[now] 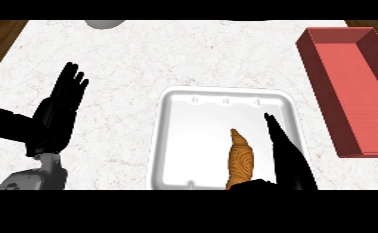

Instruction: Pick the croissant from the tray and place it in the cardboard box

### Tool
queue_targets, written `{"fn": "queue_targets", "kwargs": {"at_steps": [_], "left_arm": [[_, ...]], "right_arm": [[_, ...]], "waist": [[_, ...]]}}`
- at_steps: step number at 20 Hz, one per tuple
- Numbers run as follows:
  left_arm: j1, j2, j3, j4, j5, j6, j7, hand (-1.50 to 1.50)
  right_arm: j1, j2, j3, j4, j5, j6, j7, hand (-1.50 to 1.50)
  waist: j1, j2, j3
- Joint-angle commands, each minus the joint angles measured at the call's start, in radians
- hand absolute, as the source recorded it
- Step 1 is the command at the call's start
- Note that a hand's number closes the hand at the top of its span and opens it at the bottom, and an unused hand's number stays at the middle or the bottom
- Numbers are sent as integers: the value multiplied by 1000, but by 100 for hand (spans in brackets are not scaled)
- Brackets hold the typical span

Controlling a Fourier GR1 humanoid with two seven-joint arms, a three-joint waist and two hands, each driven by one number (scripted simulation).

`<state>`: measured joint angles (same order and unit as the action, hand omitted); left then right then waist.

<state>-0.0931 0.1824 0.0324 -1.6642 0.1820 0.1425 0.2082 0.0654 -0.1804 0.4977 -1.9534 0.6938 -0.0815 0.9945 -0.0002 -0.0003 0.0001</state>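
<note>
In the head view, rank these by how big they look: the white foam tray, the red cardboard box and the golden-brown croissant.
1. white foam tray
2. red cardboard box, cut by the view's edge, so unsure against the tray
3. golden-brown croissant, clearly smallest

Inside white tray (pixel 193 127), croissant (pixel 241 158) just beside right hand (pixel 289 153)

Kitchen-type setting: white speckled stone desk (pixel 184 52) w/ brown wood edging (pixel 9 29); white moulded food tray (pixel 196 142) holds a golden-brown croissant (pixel 241 159).
</note>
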Motion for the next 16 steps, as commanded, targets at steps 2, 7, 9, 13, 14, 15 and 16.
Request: {"fn": "queue_targets", "kwargs": {"at_steps": [2, 7, 9, 13, 14, 15, 16], "left_arm": [[19, -40, -23, -25, -51, 18, 11, 0], [-25, -36, 25, 13, -26, -13, 7, 0], [-40, -47, 1, -7, -51, 4, 40, 0], [-11, -42, 5, -59, -55, -4, 64, 0], [83, -36, 2, -139, -46, -30, 51, 0], [19, -36, 33, 6, -40, -50, -19, 0], [16, -39, 36, -26, -25, -44, 30, 0]], "right_arm": [[-30, 35, -49, 19, -15, 60, -10, -150], [30, 42, -36, 35, 8, 51, -54, -150], [-39, 65, -86, 94, -16, 74, -57, -150], [13, 87, -48, 198, 25, -4, -154, -150], [-5, 111, -43, 155, 39, 16, -89, -150], [74, 85, -20, 179, 42, -24, -158, -150], [66, 113, 23, 54, 85, 33, -18, -150]], "waist": [[0, 0, 0], [-2, 0, 0], [0, 0, 0], [1, 0, 0], [4, -1, 0], [-1, 0, 0], [-1, -1, 0]]}}
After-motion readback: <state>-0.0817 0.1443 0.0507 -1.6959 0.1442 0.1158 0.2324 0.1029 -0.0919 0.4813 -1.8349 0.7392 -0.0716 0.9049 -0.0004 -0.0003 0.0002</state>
